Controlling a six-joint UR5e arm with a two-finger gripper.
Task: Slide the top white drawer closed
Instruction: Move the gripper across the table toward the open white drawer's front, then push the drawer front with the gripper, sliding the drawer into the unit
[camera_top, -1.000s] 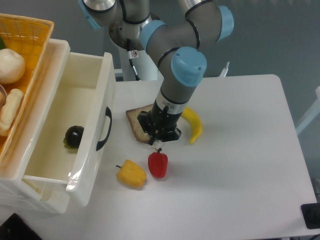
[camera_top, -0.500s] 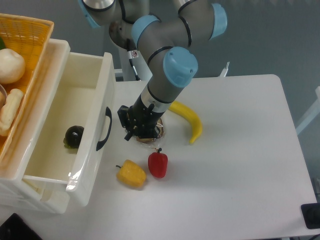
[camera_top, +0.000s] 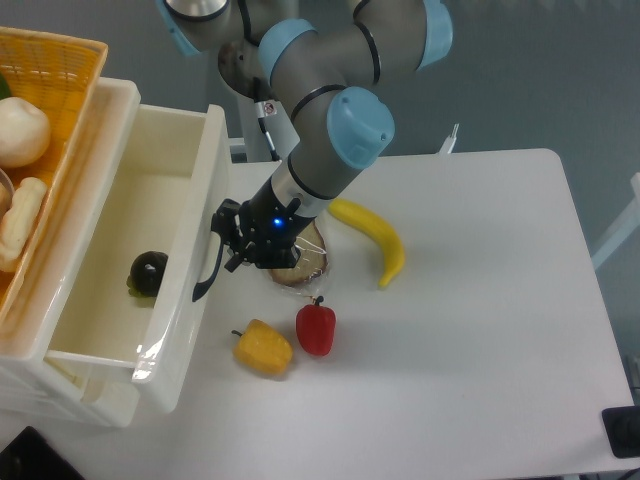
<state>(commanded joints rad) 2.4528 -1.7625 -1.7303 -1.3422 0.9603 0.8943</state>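
Peppers (camera_top: 316, 329) and banana (camera_top: 375, 236) lie beside the open top white drawer (camera_top: 190, 250).

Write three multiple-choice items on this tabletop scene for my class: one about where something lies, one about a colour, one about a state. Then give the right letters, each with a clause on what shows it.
1. Where does the small dark round object lie?
A. inside the top white drawer
B. on the table beside the banana
C. in the orange basket

2. What colour is the pepper nearest the slice of bread?
A. green
B. red
C. purple

3. What state is the top white drawer in?
A. pushed fully shut
B. taken out and lying on the table
C. pulled open

Answers:
1 A, since it rests on the drawer's floor behind the front panel.
2 B, since the red pepper sits just below the bread, with the yellow one farther left.
3 C, since its inside shows from above and the gripper is beside its black handle.
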